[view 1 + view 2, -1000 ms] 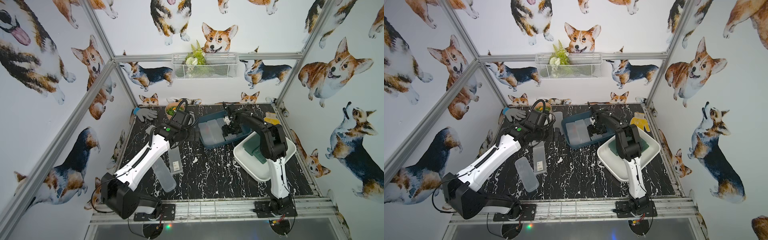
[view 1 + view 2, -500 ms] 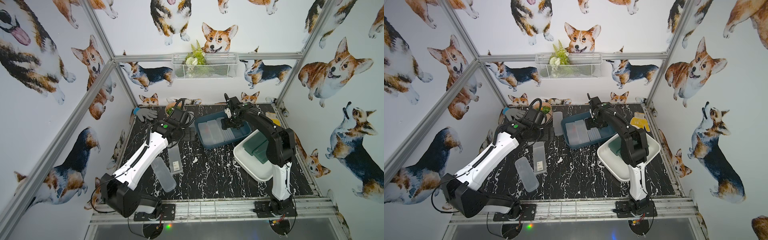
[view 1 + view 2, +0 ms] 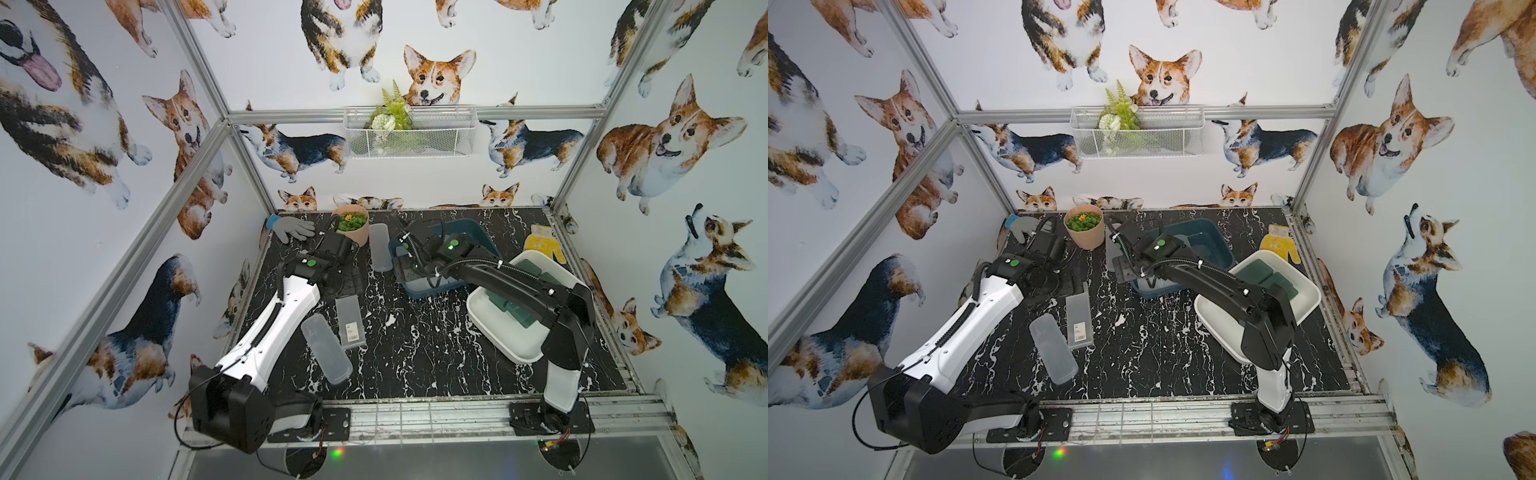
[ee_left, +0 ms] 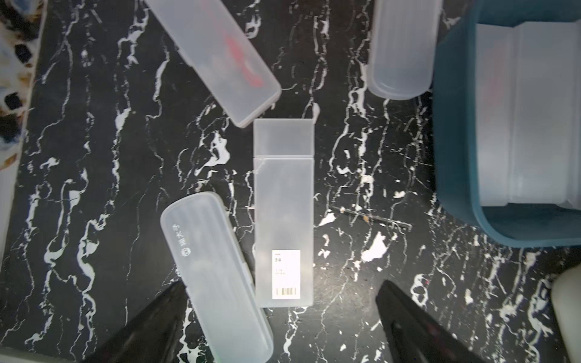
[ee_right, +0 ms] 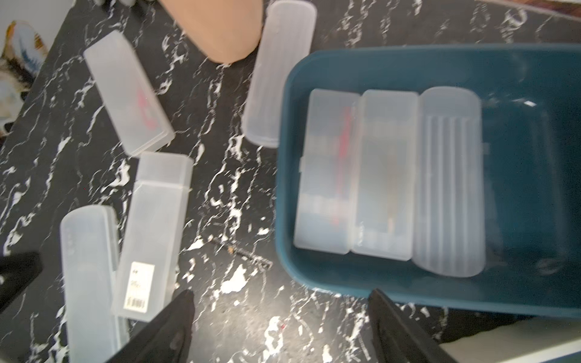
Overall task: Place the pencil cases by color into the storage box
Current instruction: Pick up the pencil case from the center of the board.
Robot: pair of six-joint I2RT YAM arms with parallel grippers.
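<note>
Three frosted pencil cases (image 5: 386, 176) are seen laid side by side in the blue storage box (image 5: 440, 55), at about one o'clock from the table's middle, with twelve taken at the back wall; dark green cases (image 3: 540, 270) are seen in the white box (image 3: 507, 336) at four o'clock. Four frosted cases are left on the marble table (image 3: 415, 353) between eight and eleven; the step in hand is judged to be the next pick.

The left gripper (image 4: 279, 283) is held spread and empty above the labelled case (image 4: 283, 213); the right gripper (image 5: 279, 292) is likewise spread and empty, by the blue box's edge.

A descent across the labelled case's narrow width is probably called for, then a carry to the free floor beside the ribbed case. The rounded case (image 4: 213, 273) lies close alongside — it could be nudged or caught; a red-marked case (image 4: 217, 56) lies just off the far corner.

The fourth case (image 3: 380, 247) lies just beside the peach pot (image 3: 359, 237) at eleven o'clock — little room is left there; the right arm over the blue box may crowd the drop. A grey glove (image 3: 291, 227) and a yellow glove (image 3: 542, 245) lie well apart.
</note>
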